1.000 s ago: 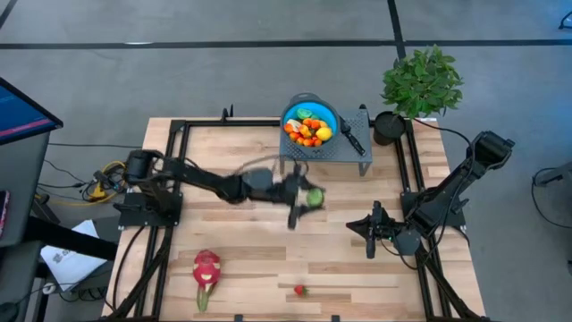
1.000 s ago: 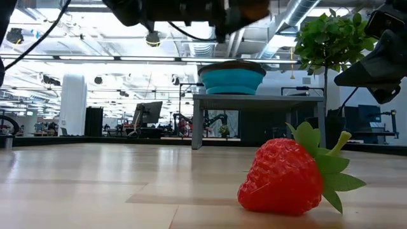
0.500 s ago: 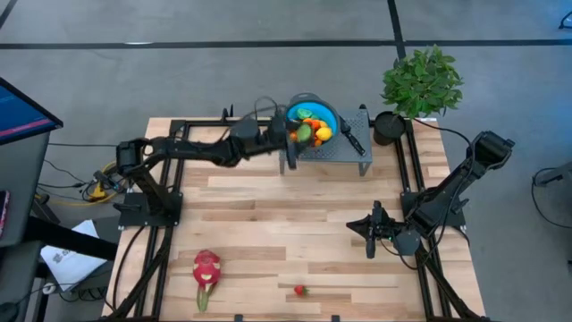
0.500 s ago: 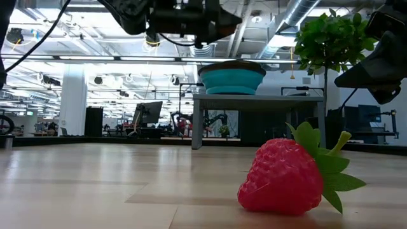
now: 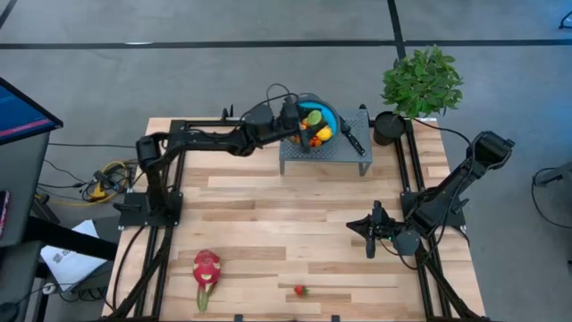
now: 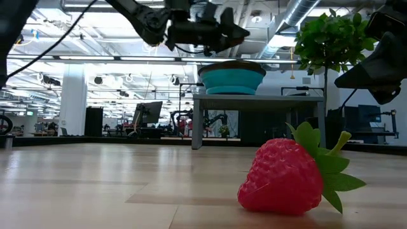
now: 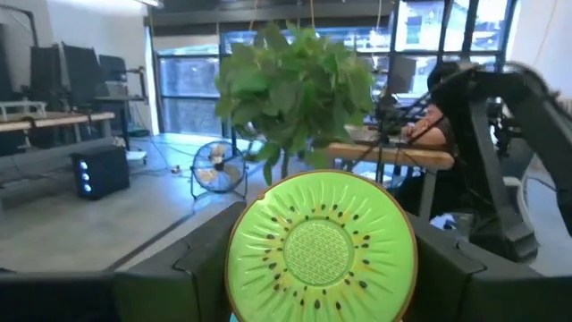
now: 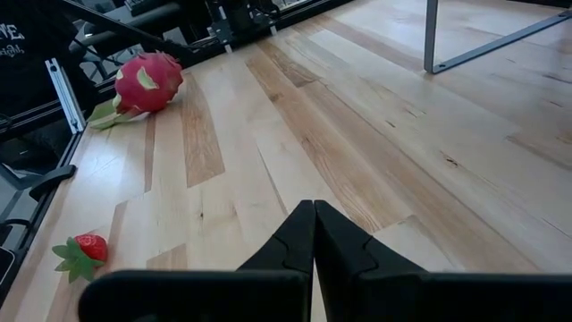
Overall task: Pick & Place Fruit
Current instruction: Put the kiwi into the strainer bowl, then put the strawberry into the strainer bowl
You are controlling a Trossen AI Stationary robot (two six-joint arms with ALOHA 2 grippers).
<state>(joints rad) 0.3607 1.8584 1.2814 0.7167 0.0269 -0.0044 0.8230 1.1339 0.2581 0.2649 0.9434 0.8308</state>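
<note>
My left gripper (image 5: 307,119) holds a green kiwi half (image 7: 322,246) and hangs over the blue bowl (image 5: 327,111), which is full of small orange, yellow, red and green fruits. The bowl stands on a grey raised stand (image 5: 335,150) at the table's far edge; in the low view the left gripper (image 6: 222,32) is above the bowl (image 6: 232,77). A pink-red dragon fruit (image 5: 206,268) and a red strawberry (image 5: 299,290) lie on the table near its near edge. My right gripper (image 5: 370,240) waits, shut, at the table's right side. My left gripper pinches the kiwi half between its two fingers, which sit on opposite sides of its round rim (image 7: 239,268). The cut, seeded face is turned back toward the wrist camera. The kiwi is lifted clear and hangs above the fruit in the bowl.
A black-handled knife (image 5: 351,134) lies on the stand beside the bowl. A leafy potted plant (image 5: 422,82) stands at the table's far right corner. Black frame rails (image 5: 183,161) run along the table's left and right sides. Bare wood lies between the stand and the near fruits.
My left gripper, carrying the kiwi half, has travelled from over the table's middle toward the far edge and upward, and now stands over the blue bowl. The right arm, the dragon fruit and the strawberry have kept still.
</note>
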